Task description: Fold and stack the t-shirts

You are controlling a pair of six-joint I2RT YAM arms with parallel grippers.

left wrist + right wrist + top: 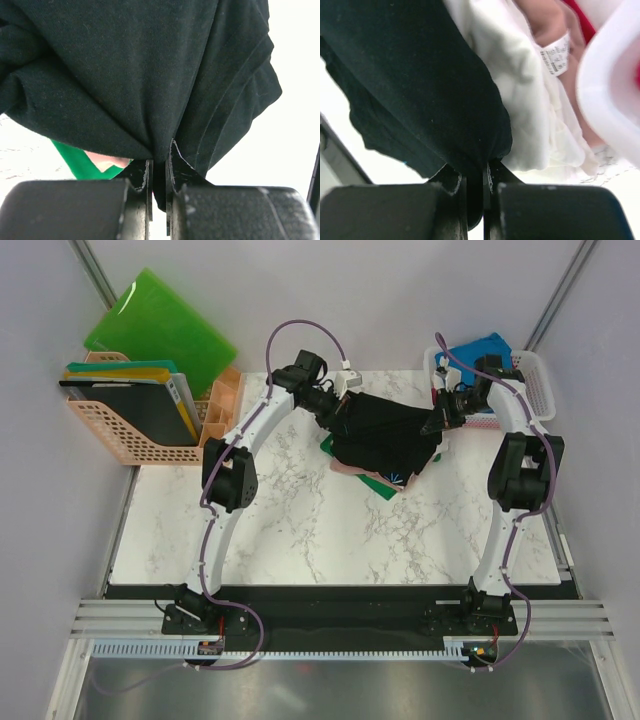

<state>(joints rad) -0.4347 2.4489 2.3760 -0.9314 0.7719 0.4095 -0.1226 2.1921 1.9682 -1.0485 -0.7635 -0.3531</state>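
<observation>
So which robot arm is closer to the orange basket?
Left. The left arm stands close beside the orange basket; the right arm is on the far side of the table, beyond the black shirt both hold.

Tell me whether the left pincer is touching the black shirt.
Touching. The left wrist view shows the left pincer shut on a fold of the black shirt, with the cloth pinched inside it.

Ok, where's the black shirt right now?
In the top view the black shirt is at the table's far middle, pinched between left gripper and right gripper, over pink and green shirts.
</observation>
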